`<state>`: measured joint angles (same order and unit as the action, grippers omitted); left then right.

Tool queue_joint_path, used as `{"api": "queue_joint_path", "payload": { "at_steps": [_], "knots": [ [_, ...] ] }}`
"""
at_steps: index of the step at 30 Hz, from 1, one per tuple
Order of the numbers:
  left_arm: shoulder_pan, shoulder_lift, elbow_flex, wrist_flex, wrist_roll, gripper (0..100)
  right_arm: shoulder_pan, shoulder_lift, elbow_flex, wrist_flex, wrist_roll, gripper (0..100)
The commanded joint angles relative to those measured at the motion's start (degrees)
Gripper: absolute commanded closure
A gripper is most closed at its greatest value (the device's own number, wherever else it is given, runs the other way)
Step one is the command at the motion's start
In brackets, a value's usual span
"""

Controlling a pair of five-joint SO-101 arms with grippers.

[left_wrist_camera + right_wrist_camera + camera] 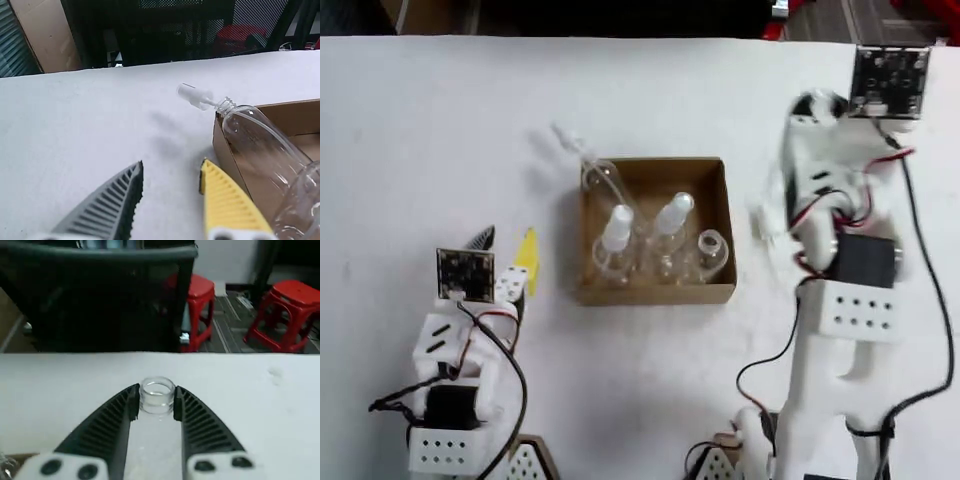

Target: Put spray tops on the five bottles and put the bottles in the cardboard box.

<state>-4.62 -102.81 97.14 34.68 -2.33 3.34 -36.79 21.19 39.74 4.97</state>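
My right end effector (156,391) grips the neck of a clear, uncapped plastic bottle (157,396). My left end effector (171,171) sits released on the surface beside the brown cardboard box (300,117).

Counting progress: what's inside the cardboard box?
In the cardboard box: two upright spray-topped bottles, one uncapped bottle, one leaning bottle resting on a corner. Floor beneath them is covered.

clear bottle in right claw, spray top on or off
Off: the clear plastic bottle in the right claw shows a bare open neck.
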Motion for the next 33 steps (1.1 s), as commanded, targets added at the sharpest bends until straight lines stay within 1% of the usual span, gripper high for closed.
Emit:
{"api": "queue_joint_path", "payload": {
  "at_steps": [1, 4, 9, 11, 16, 26, 33],
  "knots": [
    [0.75, -0.4, -0.18, -1.58, -0.62, 83, -6.73, -1.8, 4.22, -13.67, -3.6, 98.2],
    [0.75, -0.4, -0.18, -1.76, -0.62, 83, -9.27, -1.71, 10.55, -22.29, -3.78, 98.2],
    [0.75, -0.4, -0.18, -1.85, -0.62, 83, -10.15, 0.13, 21.98, -40.66, -3.78, 98.2],
    [0.84, -0.4, -0.18, -1.85, -0.62, 83, -10.15, 3.21, 23.03, -44.44, -3.78, 98.2],
    [0.84, -0.4, -0.18, -1.85, -0.62, 83, -10.77, 9.89, 22.51, -44.79, -3.87, 98.2],
    [0.84, -0.4, -0.18, -1.85, -0.62, 83, -12.44, 10.42, 27.43, -45.23, -3.87, 98.2],
    [0.84, -0.4, -0.26, -1.85, -0.62, 83, -12.44, 11.38, 27.96, -45.49, -3.87, 98.2]
  ]
}}
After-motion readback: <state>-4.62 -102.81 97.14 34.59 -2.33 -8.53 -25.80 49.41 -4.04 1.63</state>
